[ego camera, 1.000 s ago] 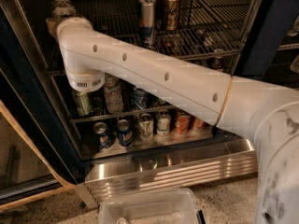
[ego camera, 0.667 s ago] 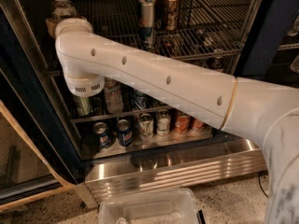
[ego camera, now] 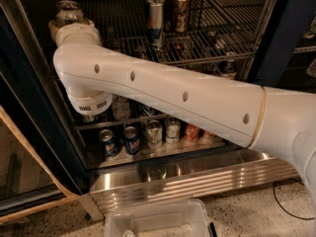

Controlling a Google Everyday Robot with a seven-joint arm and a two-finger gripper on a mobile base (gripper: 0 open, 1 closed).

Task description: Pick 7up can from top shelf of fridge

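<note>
My arm crosses in front of the open fridge from the right, bends at the far left and turns upward. That puts my pincer at the left end of the top shelf. My guess is that I come in this way so the forearm stays below the rack instead of sweeping through the drinks on it.

The 7up can stands upright at that left end, its silver lid showing just above my wrist. My own joint partly covers where the pincer meets the can, but it is already closed around the can.

The tall silver-and-blue can and the brown can stand well apart toward the middle of the shelf, so I should have room on that side. The lower racks are crowded with small cans, just behind my forearm.

I judge the grasp is already done. The next move will call for raising the can clear of the shelf's front rail before drawing it out, keeping it upright. A clear plastic bin sits on the floor below.
</note>
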